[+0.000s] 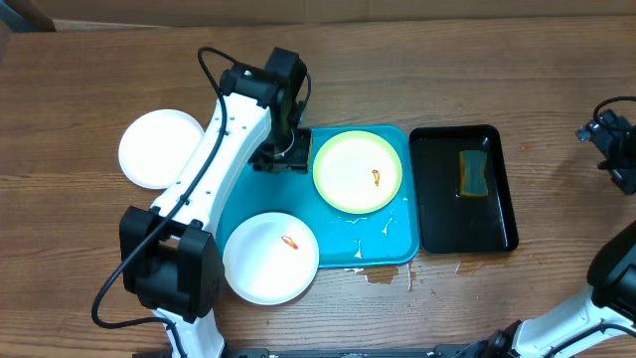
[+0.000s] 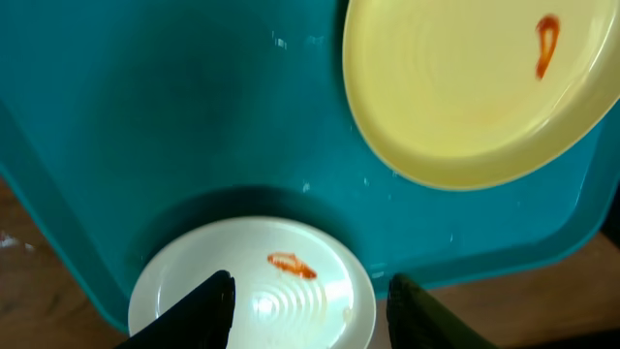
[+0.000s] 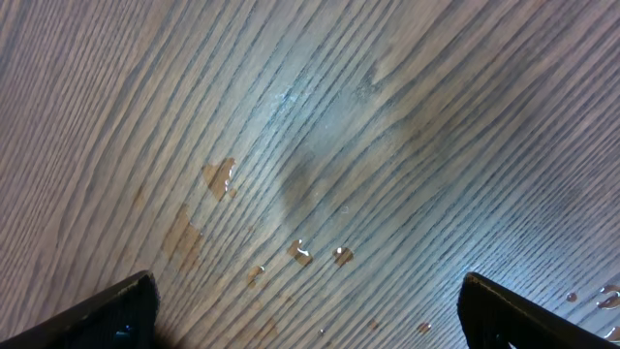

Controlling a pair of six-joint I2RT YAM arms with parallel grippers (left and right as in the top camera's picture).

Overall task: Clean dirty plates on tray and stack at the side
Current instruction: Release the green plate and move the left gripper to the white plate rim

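Plates, three noted. Yellow-green plate (image 1: 358,171) lies flat on tray (image 1: 238,199), toward its right side, with an orange smear showing. Smeared white plate (image 1: 270,257) sits at the tray's lower left corner in the overhead view, overhanging the rim. Plain white plate (image 1: 159,149) rests on table (image 1: 477,60), left of the tray. My left gripper (image 2: 310,283) hovers over the tray, jaws partly apart and empty. My right gripper (image 3: 308,291) stands wide and empty over wet wood.

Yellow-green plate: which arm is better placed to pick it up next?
Probably left: the left gripper hangs open over the tray beside the yellow-green plate; the right gripper sits beyond the black tray.
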